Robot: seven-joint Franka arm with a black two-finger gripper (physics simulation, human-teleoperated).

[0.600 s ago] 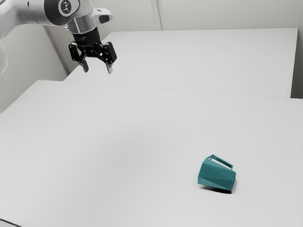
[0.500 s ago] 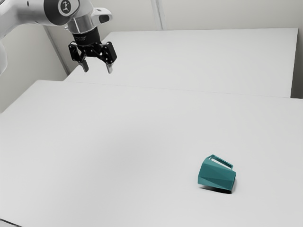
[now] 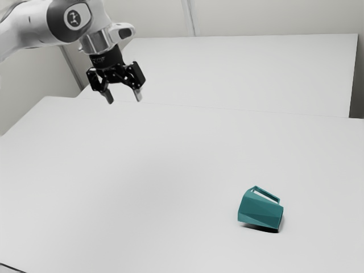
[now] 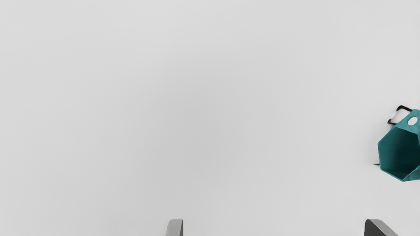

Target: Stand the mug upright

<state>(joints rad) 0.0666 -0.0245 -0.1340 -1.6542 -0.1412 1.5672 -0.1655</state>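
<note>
- Have the jaws spread wide apart, with nothing held.
- Hang above the worktop (image 3: 142, 170), with broad open room between jaws and mug.
- See the teal faceted mug (image 3: 260, 211) tipped on its side on the worktop, toward the exterior view's right, well in from the far edge (image 3: 170, 104), handle (image 3: 267, 194) raised.
- Make out its open mouth (image 4: 398, 150) in the wrist view.

A white tabletop (image 3: 131, 187) spreads across the exterior view, a thin dark line (image 3: 11, 267) crossing its lower left corner. Beyond lies another flat white surface (image 3: 244, 74), and behind that a pale wall (image 3: 273, 17) with a narrow upright strip (image 3: 190, 17).
</note>
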